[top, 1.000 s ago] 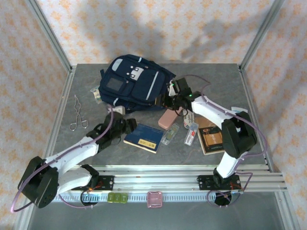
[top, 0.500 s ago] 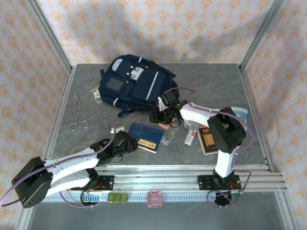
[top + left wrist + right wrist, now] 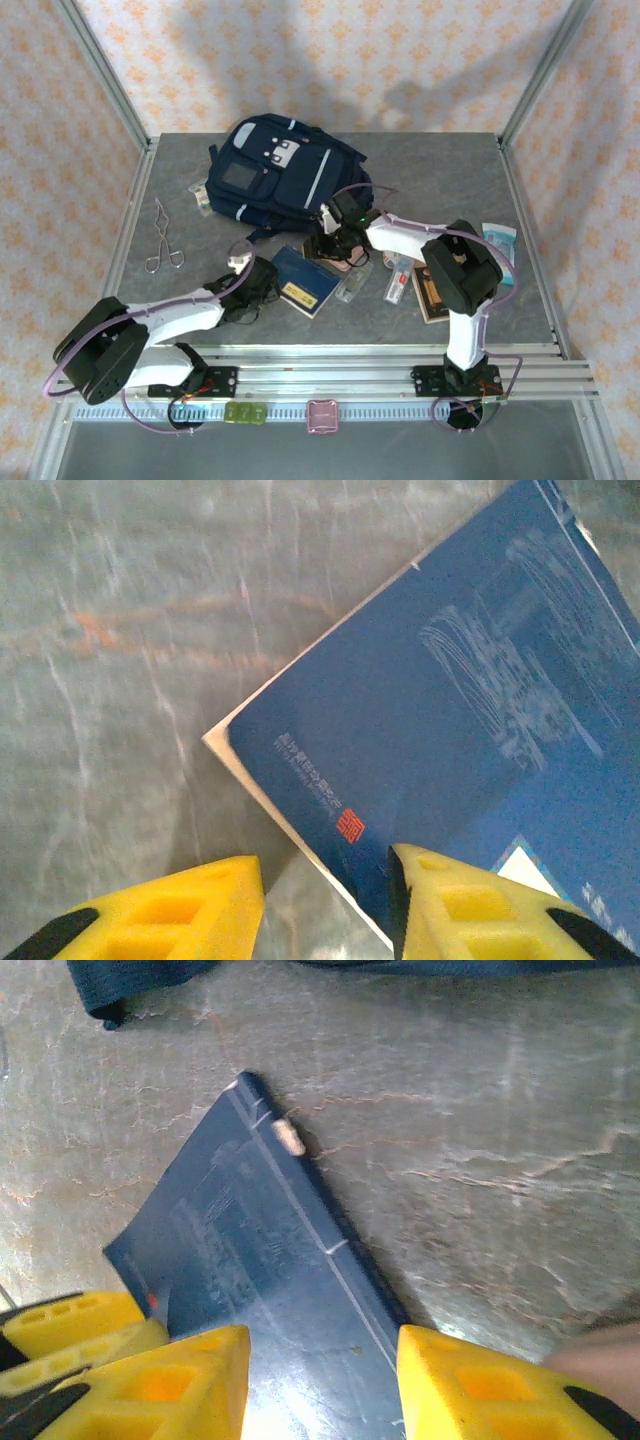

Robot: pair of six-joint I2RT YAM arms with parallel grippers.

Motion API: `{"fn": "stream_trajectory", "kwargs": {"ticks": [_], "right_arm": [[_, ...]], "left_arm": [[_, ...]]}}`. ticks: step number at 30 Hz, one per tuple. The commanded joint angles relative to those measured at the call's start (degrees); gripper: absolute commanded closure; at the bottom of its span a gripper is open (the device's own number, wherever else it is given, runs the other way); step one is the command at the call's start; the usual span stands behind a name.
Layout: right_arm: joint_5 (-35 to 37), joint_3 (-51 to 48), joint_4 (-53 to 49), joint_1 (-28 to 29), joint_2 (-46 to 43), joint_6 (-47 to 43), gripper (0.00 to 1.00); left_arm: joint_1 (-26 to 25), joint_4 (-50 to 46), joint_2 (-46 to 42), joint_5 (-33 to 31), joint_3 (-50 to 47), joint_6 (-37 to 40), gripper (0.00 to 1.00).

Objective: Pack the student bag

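Observation:
The navy student bag (image 3: 285,172) lies at the back of the table, grey stripe up. A blue book (image 3: 306,282) rests in front of it. My left gripper (image 3: 263,287) is open at the book's left edge. In the left wrist view its yellow fingers (image 3: 170,910) straddle that edge of the blue book (image 3: 450,710), one jaw over the cover and one over bare table. My right gripper (image 3: 335,240) is open at the book's far end. Seen from the right wrist, the right gripper (image 3: 325,1370) hovers over the blue book (image 3: 270,1260), with a bag strap (image 3: 130,985) above.
Metal tongs (image 3: 160,240) lie at the left and a small packet (image 3: 200,196) sits beside the bag. A pink case (image 3: 352,257), a clear item (image 3: 352,286), a tube (image 3: 398,280), a brown book (image 3: 436,290) and a blue packet (image 3: 500,236) crowd the right.
The right gripper swung left from the bag's right side to the book's far end. The left gripper slid in to the book's left edge. The book turned slightly.

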Motion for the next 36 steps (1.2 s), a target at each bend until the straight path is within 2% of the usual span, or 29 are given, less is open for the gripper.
{"fn": "stream_trajectory", "kwargs": {"ticks": [1, 8, 12, 17, 24, 30, 36], "right_arm": [[0.62, -0.04, -1.88, 1.38, 3.81, -0.68, 0.56], [7.77, 1.78, -4.6, 1.56, 4.74, 0.46, 0.54], [6.55, 0.56, -3.33, 1.64, 4.45, 0.96, 0.55], [7.57, -0.82, -0.14, 1.48, 0.02, 3.3, 0.54], [9.58, -0.95, -0.3, 0.85, -1.5, 4.4, 0.54], [8.62, -0.25, -1.57, 1.97, 1.55, 3.0, 0.54], [4.23, 2.34, -2.88, 3.61, 5.73, 1.61, 0.55]], "left_arm": [[3.53, 1.89, 3.64, -6.76, 2.27, 5.36, 0.62], [4.2, 1.64, 9.89, -5.83, 6.23, 8.37, 0.64], [4.19, 3.77, 10.18, -4.31, 4.68, 7.84, 0.68], [4.19, 3.62, 10.02, -4.45, 3.66, 7.95, 0.73], [4.15, 2.92, 9.67, -4.78, 3.17, 9.05, 0.75], [4.24, 2.82, 9.08, -4.26, 2.82, 9.34, 0.75], [4.27, 4.16, 8.53, -2.61, 2.18, 9.43, 0.76]]}}
